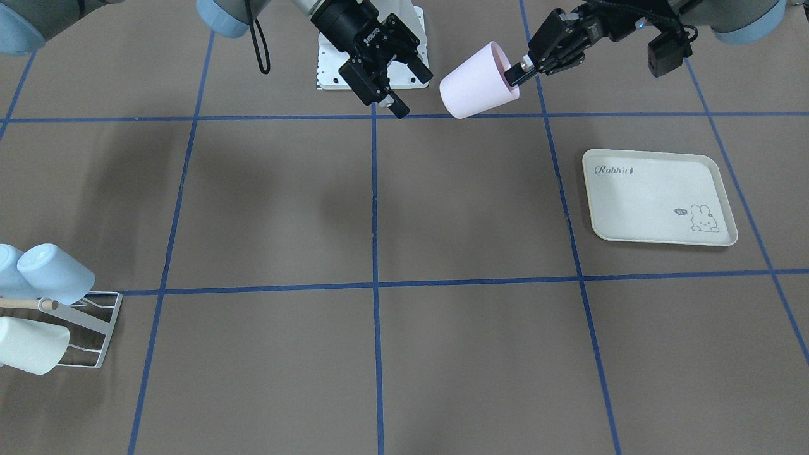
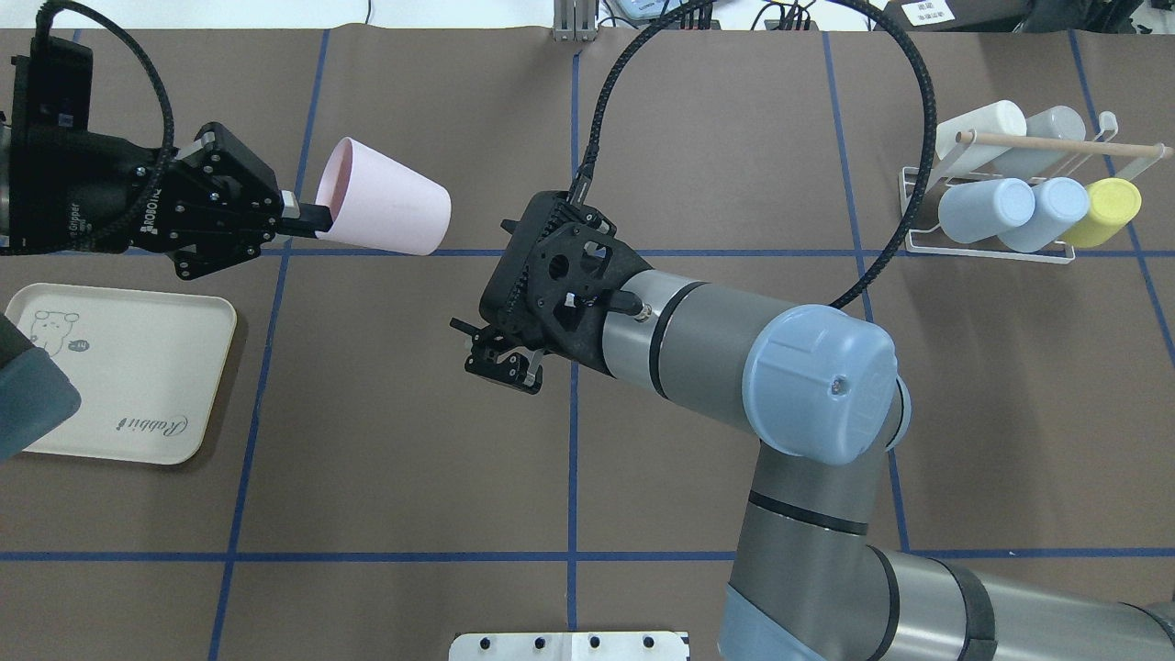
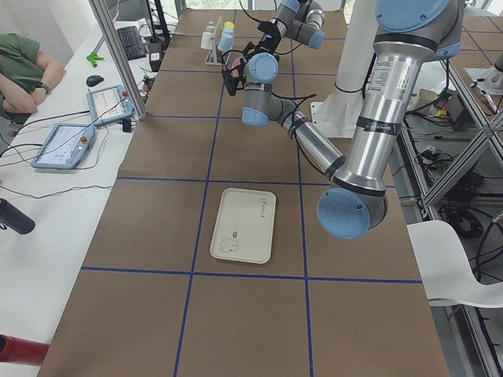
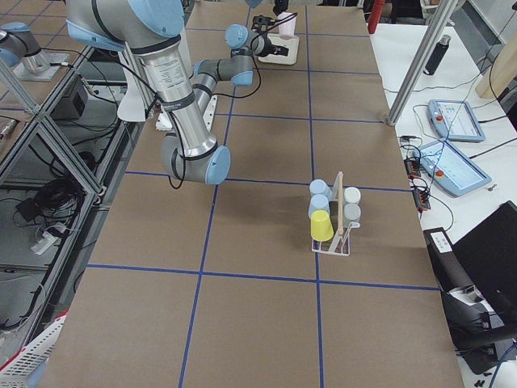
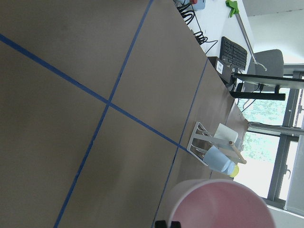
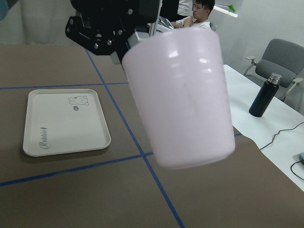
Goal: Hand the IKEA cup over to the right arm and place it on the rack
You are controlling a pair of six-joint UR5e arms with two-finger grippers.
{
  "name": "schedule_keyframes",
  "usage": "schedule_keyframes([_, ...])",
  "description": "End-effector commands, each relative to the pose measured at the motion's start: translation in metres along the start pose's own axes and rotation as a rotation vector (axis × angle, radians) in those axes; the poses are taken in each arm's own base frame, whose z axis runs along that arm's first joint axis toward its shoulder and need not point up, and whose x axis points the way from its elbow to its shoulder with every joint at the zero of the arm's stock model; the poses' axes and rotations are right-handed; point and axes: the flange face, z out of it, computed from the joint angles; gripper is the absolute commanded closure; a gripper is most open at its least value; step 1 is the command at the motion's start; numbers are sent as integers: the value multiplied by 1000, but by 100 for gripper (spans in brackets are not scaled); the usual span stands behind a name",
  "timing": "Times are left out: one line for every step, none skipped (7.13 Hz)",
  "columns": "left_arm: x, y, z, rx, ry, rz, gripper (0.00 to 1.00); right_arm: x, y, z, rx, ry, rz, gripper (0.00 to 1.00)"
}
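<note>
Cup [image 2: 386,209] of pale pink plastic hangs in the air on its side, clear of the brown surface [image 2: 413,459]. It sits just past one corner of the cream tray [image 2: 119,367], on the tray's side that faces the middle of the surface. The left claw [image 2: 317,218] holds it by the rim, narrowed onto the wall with one finger inside the mouth and the other outside. The cup's mouth faces that claw, and its closed base points away from the tray. In the left wrist view only the arc of the pink rim [image 5: 223,204] shows at the bottom edge.

The right claw [image 1: 407,88] is spread wide and grips nothing. It is on the base side of the cup, near it but apart, and farther from the tray than the cup is. In the right wrist view the cup's base and side fill the upper middle of the picture, with the left claw dark behind it and the tray lying flat beyond.

The rack [image 2: 996,248] stands well apart from the tray at the opposite end of the surface. A wooden rod [image 2: 1056,142] runs across its top. It carries two blue cups [image 2: 987,209], a yellow cup [image 2: 1106,211], a white cup [image 2: 982,128] and a grey cup [image 2: 1046,128], all lying on their sides.
</note>
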Motion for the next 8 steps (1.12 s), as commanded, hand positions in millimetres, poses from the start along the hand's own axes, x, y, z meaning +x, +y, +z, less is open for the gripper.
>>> schedule_keyframes([0,2,2,-6,-1,1,100,-3,-6,0,10,-5,-32,1])
schedule_keyframes([-1,2,3,-7,-2,1,100,-4,-7,0,13,-7,-40,1])
schedule_keyframes([-3,6,7,-20,-7,0,100,-4,-8,0,14,-7,-68,1])
schedule_keyframes([-4,9,10,-29,-10,0,100,-4,-9,0,16,-7,-92,1])
schedule_keyframes([-5,10,11,-33,-12,1,100,-5,-12,-1,22,-7,-98,1])
schedule_keyframes([-5,10,11,-33,-12,3,100,-5,-15,-1,27,-7,-111,1])
schedule_keyframes([-4,10,11,-33,-10,4,100,-5,-15,-1,27,-7,-118,1])
schedule_keyframes([-4,11,12,-35,-11,4,100,-5,-15,-1,27,-7,-126,1])
